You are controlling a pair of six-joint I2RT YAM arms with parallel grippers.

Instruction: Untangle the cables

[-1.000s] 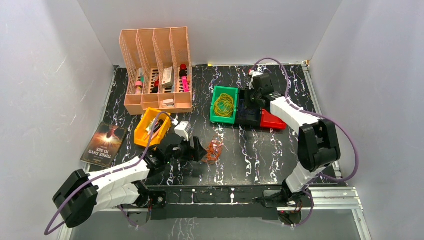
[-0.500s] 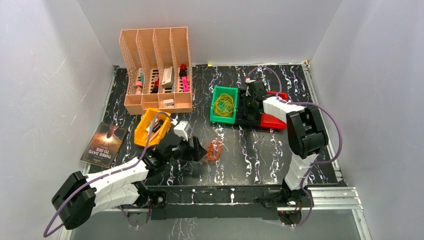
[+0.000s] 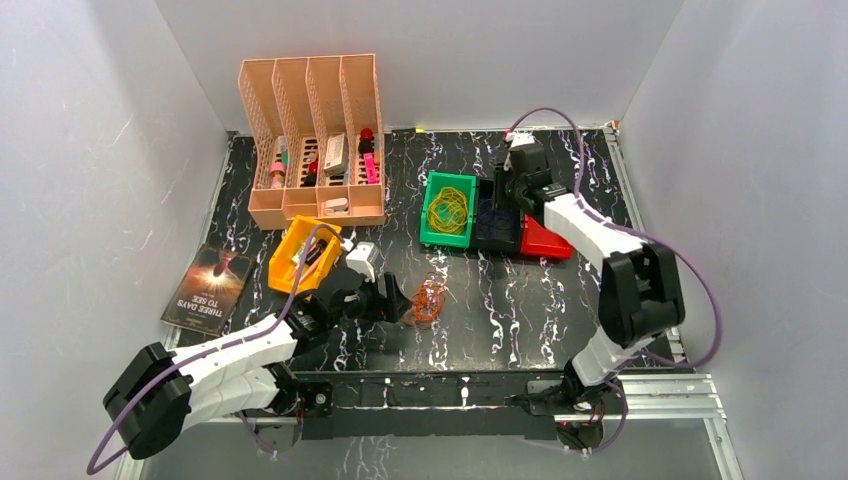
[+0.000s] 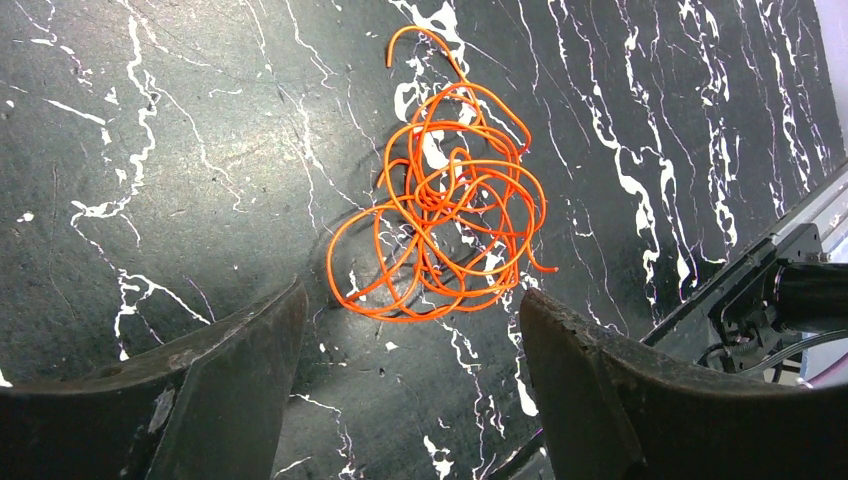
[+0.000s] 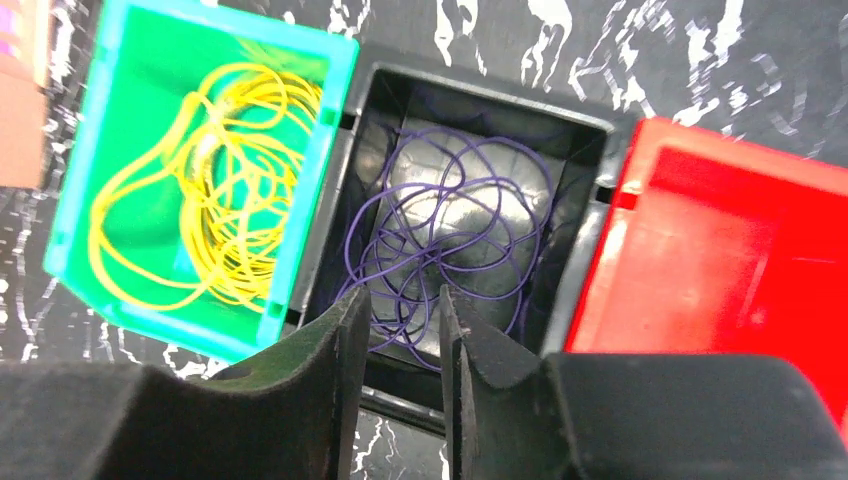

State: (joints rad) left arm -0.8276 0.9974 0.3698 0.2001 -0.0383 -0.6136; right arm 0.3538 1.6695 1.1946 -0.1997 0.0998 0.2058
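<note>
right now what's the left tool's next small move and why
Probably lower the left tool and close on the orange cable: it lies between the open jaws, the yellow cable and purple cable are already binned, and the red bin looks empty.

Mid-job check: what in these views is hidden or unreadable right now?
Red plastic bin: right wrist view, one side cut by the frame edge, near part behind the right pincer; floor only partly seen.
Thin purple wire loops in the black plastic bin: nearest loops behind that pincer.
Peach slotted organiser: top view, its items too small to identify.
</note>
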